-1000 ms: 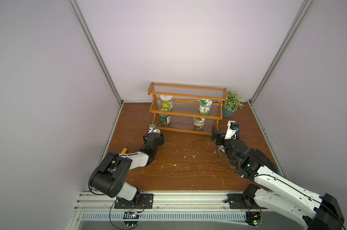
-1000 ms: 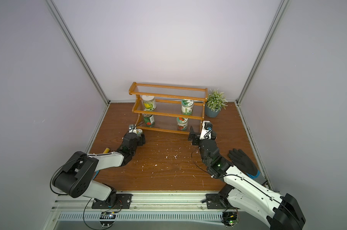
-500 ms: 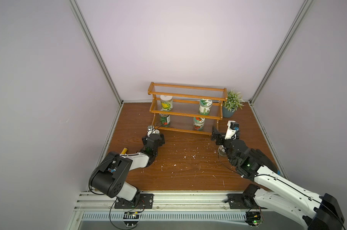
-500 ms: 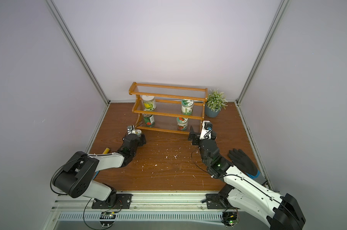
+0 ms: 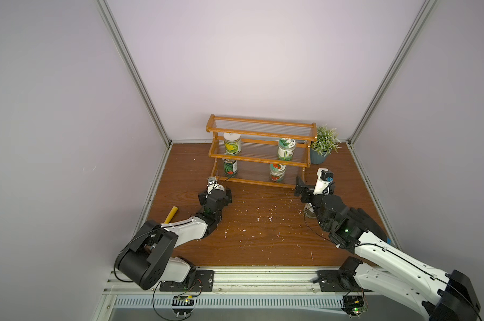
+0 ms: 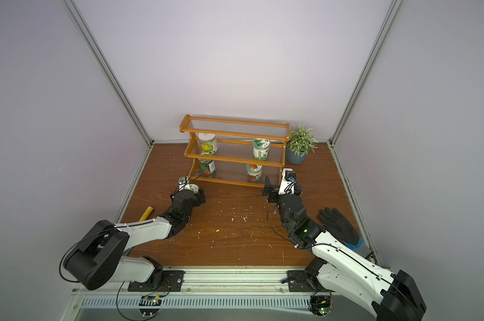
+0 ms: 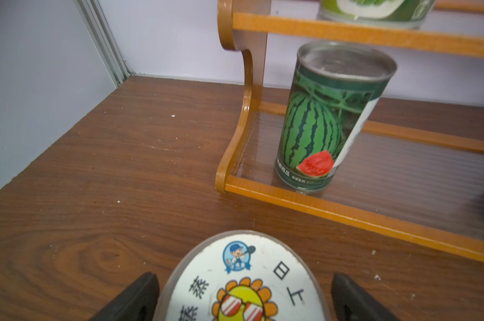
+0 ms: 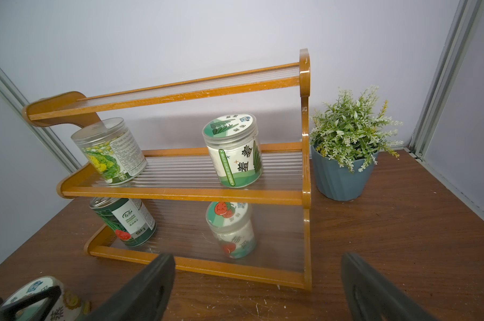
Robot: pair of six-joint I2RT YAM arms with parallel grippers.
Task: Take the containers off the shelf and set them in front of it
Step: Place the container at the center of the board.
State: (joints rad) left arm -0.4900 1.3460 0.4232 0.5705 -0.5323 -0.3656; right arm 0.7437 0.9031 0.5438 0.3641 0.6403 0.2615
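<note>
Left gripper [image 7: 243, 275]: fingers [image 7: 135, 300] apart — the sunflower jar [image 7: 235, 258] stands between them, on the table [image 7: 96, 194].
Right gripper [image 8: 257, 258]: fingers [image 8: 140, 289] wide apart, facing the shelf [image 8: 179, 191].
Containers [image 8: 232, 150]: four sit on it, just ahead of both grippers.

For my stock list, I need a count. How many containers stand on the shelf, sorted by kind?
Clear jars with lids: 3 (yellow-label jar, green-lid jar, tomato-label jar)
Metal can: 1 (watermelon can)
Total on the shelf: 4
</note>
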